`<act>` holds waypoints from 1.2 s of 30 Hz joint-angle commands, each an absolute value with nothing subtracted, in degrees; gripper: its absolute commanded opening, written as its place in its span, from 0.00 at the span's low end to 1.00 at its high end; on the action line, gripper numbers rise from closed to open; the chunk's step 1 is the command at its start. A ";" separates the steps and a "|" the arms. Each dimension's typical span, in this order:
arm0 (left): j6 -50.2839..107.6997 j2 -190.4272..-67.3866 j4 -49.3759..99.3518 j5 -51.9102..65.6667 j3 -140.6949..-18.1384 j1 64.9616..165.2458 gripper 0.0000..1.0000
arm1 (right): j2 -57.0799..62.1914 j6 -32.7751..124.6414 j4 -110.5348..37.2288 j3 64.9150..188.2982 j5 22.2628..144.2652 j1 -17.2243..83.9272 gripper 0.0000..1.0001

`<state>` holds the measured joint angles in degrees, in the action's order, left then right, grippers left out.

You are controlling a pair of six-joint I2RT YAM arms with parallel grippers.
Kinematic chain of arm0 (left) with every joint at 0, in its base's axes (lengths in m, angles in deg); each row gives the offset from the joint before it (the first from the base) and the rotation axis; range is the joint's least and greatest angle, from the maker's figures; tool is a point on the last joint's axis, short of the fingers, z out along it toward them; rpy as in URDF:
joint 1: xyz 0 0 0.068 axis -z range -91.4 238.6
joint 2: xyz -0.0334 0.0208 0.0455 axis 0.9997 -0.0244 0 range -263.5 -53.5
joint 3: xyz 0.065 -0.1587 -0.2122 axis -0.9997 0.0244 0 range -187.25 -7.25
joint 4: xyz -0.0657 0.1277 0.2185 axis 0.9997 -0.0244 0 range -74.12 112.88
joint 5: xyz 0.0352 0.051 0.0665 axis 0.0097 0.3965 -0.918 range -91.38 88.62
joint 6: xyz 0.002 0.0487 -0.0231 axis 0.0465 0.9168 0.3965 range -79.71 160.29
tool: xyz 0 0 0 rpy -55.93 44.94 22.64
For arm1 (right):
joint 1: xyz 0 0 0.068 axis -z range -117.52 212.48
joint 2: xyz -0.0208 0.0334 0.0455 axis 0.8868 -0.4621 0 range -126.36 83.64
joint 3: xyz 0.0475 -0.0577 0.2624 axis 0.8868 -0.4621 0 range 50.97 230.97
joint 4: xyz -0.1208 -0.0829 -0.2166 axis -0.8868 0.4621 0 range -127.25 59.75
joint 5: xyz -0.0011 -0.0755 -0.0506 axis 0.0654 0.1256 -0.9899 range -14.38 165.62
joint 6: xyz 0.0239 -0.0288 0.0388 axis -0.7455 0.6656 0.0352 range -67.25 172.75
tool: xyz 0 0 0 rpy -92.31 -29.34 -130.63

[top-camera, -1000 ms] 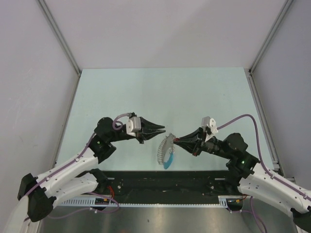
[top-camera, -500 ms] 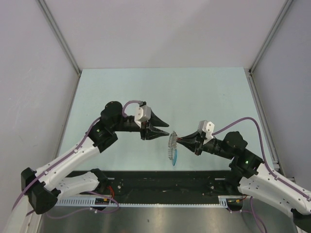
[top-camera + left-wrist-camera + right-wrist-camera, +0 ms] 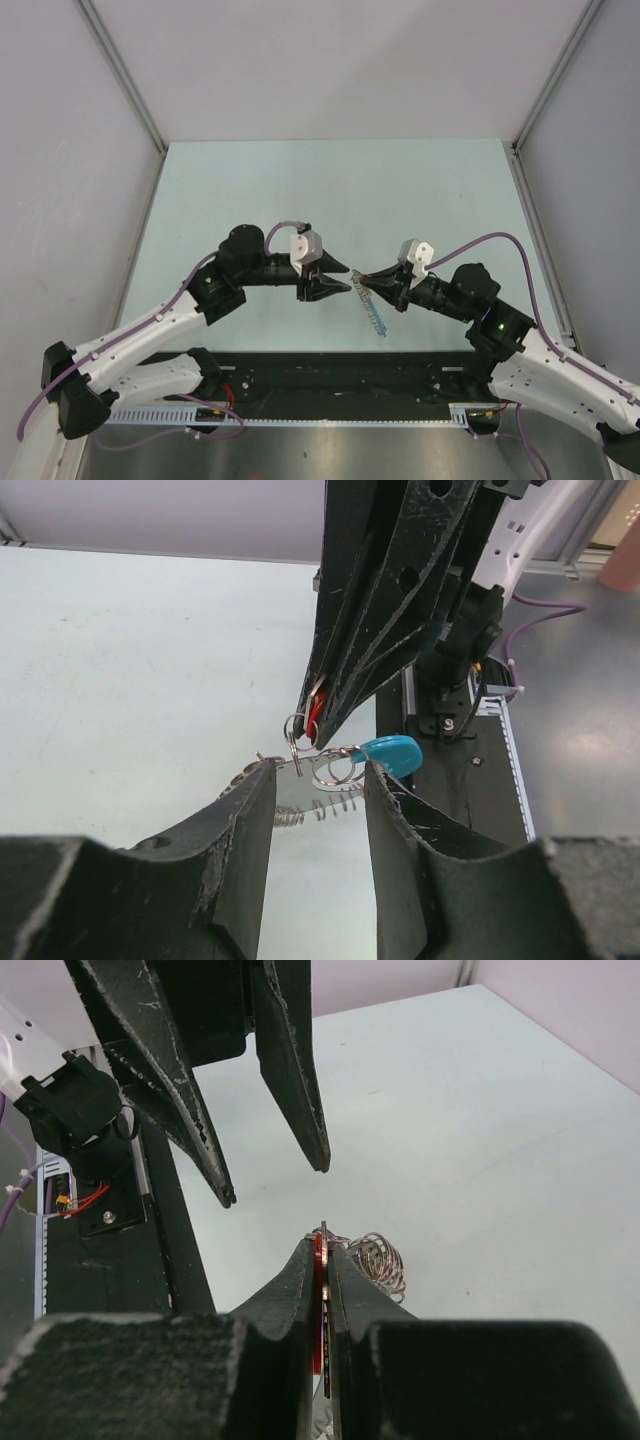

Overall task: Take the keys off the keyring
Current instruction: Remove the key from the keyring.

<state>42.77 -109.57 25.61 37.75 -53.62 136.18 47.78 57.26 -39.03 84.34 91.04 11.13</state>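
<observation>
My right gripper [image 3: 362, 279] is shut on the small red-headed key [image 3: 319, 1305], which is clamped edge-on between its fingers [image 3: 300, 1290]. The keyring [image 3: 375, 308], a silvery coil with a blue section [image 3: 382, 327], hangs from the key below the fingertips, above the table. In the left wrist view the key [image 3: 314, 713] shows red in the right gripper's tips [image 3: 315, 735], with small rings [image 3: 338, 770] and the blue piece [image 3: 391, 752] beside them. My left gripper [image 3: 343, 279] is open and empty, its tips just left of the key and facing it.
A pale green table surface [image 3: 330, 190] lies between grey walls. A black rail with cable tracks [image 3: 340, 375] runs along the near edge under both arms. Purple cables loop off each wrist.
My left gripper has moved right and closed in on the right gripper's tips. The right gripper has shifted slightly left and up, and the hanging keyring has swung to a slanted line.
</observation>
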 commanded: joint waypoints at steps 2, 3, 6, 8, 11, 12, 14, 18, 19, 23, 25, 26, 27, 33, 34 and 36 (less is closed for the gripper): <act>44.07 -110.63 24.56 29.91 -55.67 138.96 0.44 | 47.43 56.27 -42.87 87.97 88.72 10.54 0.00; 44.07 -110.63 24.82 29.47 -55.59 139.23 0.44 | 47.34 56.26 -42.96 87.89 88.72 10.53 0.00; 44.42 -110.98 25.61 27.98 -54.89 139.84 0.44 | 47.07 55.82 -43.49 87.97 88.54 10.45 0.00; 44.59 -111.59 25.43 26.66 -55.06 140.02 0.45 | 47.07 55.74 -43.75 87.97 88.54 10.36 0.00; 44.95 -112.47 25.26 25.60 -55.59 140.28 0.44 | 47.07 55.47 -43.67 87.89 88.46 10.10 0.00; 45.12 -112.74 25.34 25.25 -55.67 140.37 0.44 | 47.07 55.39 -43.66 87.97 88.46 10.01 0.00; 45.30 -113.44 25.17 25.07 -55.94 140.72 0.43 | 47.16 55.38 -43.66 87.89 88.28 9.83 0.00; 46.26 -114.41 24.56 24.72 -56.73 141.42 0.41 | 47.42 55.30 -43.49 87.89 87.93 9.57 0.00; 46.44 -114.67 24.38 24.63 -56.90 141.77 0.41 | 47.51 55.21 -43.40 87.97 87.84 9.48 0.00; 47.49 -115.72 23.33 24.90 -57.96 142.57 0.37 | 47.86 55.21 -43.23 87.97 87.58 9.22 0.00; 47.93 -116.43 23.24 24.64 -58.75 143.01 0.35 | 47.95 55.12 -43.05 87.97 87.40 9.04 0.00; 48.11 -116.69 23.24 24.55 -58.93 143.18 0.33 | 48.04 55.12 -42.96 87.89 87.40 8.87 0.00; 48.37 -116.78 23.32 24.37 -59.28 143.18 0.31 | 48.04 55.12 -42.96 87.97 87.40 8.87 0.00; 50.48 -117.22 20.43 24.46 -59.63 143.27 0.00 | 48.83 54.68 -42.17 87.97 86.70 8.34 0.00; 50.92 -116.79 20.42 24.02 -59.37 143.19 0.00 | 49.18 54.59 -41.65 87.89 86.26 8.34 0.00; 52.41 -115.91 22.60 24.36 -57.19 142.23 0.01 | 49.97 54.24 -40.77 87.97 85.82 8.43 0.00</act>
<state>48.71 -116.96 21.02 24.64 -56.98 142.86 47.65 55.34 -37.74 84.47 86.15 8.90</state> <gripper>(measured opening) 0.011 0.083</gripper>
